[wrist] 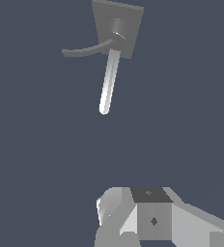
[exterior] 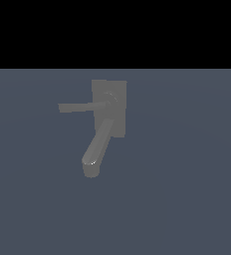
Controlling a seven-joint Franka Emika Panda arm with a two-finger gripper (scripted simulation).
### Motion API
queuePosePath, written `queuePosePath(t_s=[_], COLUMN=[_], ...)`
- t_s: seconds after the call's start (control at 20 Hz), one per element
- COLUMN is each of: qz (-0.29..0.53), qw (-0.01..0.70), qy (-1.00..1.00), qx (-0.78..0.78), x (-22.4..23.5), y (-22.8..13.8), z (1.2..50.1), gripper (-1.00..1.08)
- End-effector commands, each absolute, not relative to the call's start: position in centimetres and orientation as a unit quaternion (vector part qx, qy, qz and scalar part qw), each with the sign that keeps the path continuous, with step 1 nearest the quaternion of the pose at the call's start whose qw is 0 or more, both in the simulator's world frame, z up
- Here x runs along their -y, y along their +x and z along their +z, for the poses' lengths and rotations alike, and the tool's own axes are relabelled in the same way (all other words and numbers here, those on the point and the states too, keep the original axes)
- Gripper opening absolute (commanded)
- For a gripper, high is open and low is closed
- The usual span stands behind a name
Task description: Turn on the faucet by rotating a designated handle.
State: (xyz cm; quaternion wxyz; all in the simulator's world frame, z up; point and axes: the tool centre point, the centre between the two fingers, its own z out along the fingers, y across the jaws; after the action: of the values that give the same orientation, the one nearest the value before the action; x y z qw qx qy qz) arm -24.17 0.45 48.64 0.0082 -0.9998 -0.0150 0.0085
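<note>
Found the faucet (exterior: 109,107) mid-scene in the exterior view, handle (exterior: 77,107) jutting toward that view's left from its hub, thick spout (exterior: 95,149) angling away below. Caught the gripper (wrist: 133,219) only in the wrist view, well apart from the handle. Couldn't tell fingers apart or together. Seemed aimed at the lever's free end, likely for leverage.

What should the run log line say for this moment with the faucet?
phase: approach | faucet: untouched | handle: points toward exterior view's left, not reached | gripper: apart from faucet, jaw state unclear
</note>
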Motion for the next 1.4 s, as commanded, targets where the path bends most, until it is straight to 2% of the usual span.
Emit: queuePosePath(t_s=[0.0,0.3,0.6,0.85,1.35], qz=[0.009,-0.005,-0.045,-0.099,-0.239], qw=[0.008,-0.010,-0.065,-0.139,-0.330], qy=[-1.000,-1.000,-0.997,-0.985,-0.912], qx=[0.015,0.010,-0.004,-0.021,-0.052], x=[-0.4,-0.2,0.5,1.1,0.2], y=[-24.2,-24.0,-23.6,-23.1,-22.8], z=[48.6,49.2,51.1,53.9,62.4], gripper=[-1.00,-1.00,-1.00,-1.00,-1.00])
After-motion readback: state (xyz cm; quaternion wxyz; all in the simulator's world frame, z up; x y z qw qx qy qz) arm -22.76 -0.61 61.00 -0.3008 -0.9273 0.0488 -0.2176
